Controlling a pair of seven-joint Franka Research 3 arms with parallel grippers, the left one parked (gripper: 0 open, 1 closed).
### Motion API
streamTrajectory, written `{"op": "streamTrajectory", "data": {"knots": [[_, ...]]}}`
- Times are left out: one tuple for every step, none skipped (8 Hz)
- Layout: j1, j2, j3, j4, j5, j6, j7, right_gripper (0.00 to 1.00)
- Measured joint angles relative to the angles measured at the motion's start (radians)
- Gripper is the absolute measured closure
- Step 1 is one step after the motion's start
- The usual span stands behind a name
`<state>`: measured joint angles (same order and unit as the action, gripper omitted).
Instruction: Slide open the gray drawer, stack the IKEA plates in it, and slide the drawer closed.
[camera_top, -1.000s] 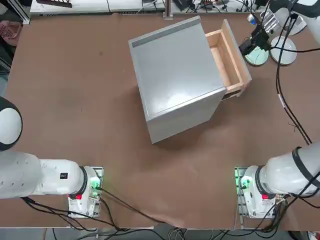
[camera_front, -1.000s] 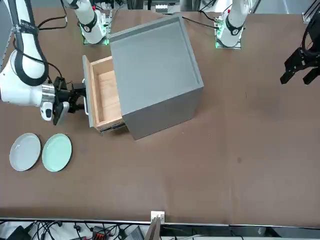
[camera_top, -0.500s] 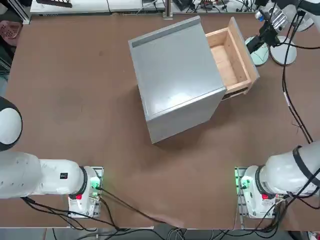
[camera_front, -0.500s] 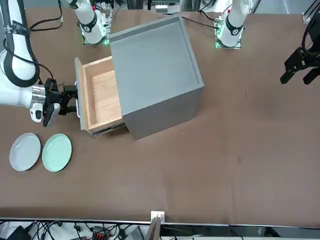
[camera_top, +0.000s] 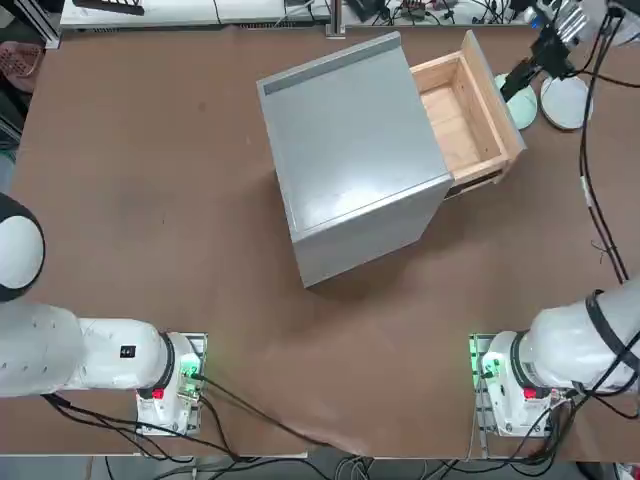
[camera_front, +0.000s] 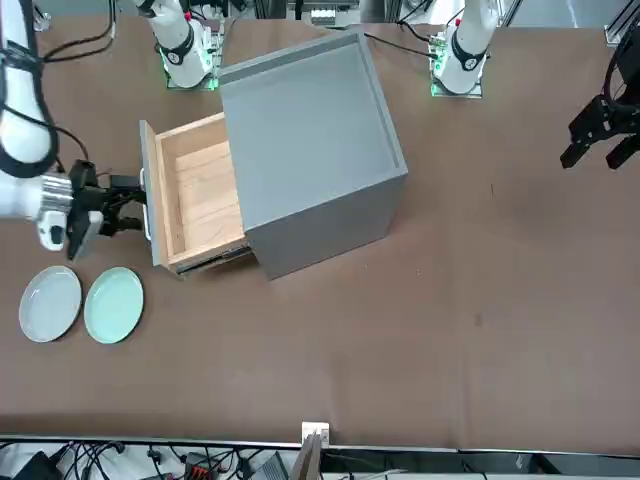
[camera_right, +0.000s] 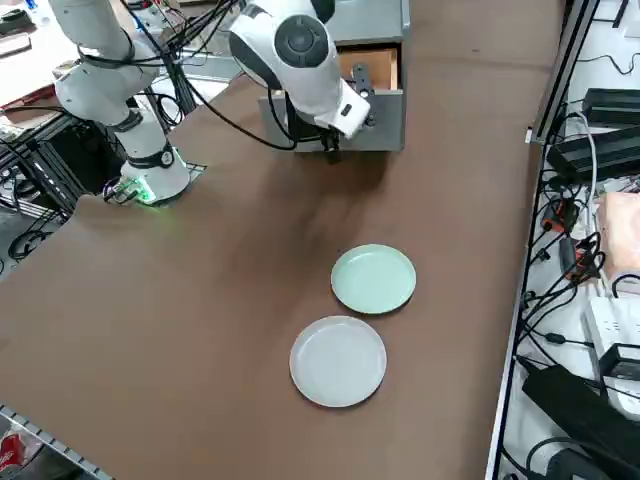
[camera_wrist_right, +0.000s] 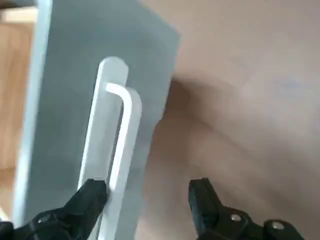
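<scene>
Now the drawer (camera_front: 190, 195) stands pulled out; the right tool (camera_front: 125, 205), fingers spread, sits at its handle (camera_wrist_right: 117, 135), plates (camera_front: 112, 305) beside on brown table (camera_front: 400, 330).

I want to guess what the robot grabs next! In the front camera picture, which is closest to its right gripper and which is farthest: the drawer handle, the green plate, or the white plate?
1. Drawer handle: right at the right gripper, on the gray drawer front.
2. White plate and green plate: both on the table nearer the camera than the gripper, side by side; too close to call.
</scene>
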<state>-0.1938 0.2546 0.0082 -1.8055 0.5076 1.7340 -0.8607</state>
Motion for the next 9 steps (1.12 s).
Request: {"op": "streamTrajectory", "data": {"knots": [[-0.039,0.004,-0.005,0.068,-0.047,-0.009,0.064,0.0],[-0.075,0.011,-0.01,0.127,-0.1,-0.018,0.172,0.01],[-0.095,0.02,-0.01,0.156,-0.172,-0.013,0.321,0.03],[-0.097,0.032,-0.008,0.16,-0.235,0.022,0.485,0.03],[-0.094,0.054,-0.005,0.158,-0.267,0.08,0.626,0.04],[-0.094,0.08,-0.004,0.15,-0.28,0.145,0.723,0.06],[-0.101,0.108,-0.006,0.122,-0.285,0.223,0.777,0.07],[-0.11,0.137,-0.01,0.078,-0.287,0.316,0.805,0.11],[-0.119,0.17,-0.015,0.037,-0.287,0.411,0.84,0.11]]}}
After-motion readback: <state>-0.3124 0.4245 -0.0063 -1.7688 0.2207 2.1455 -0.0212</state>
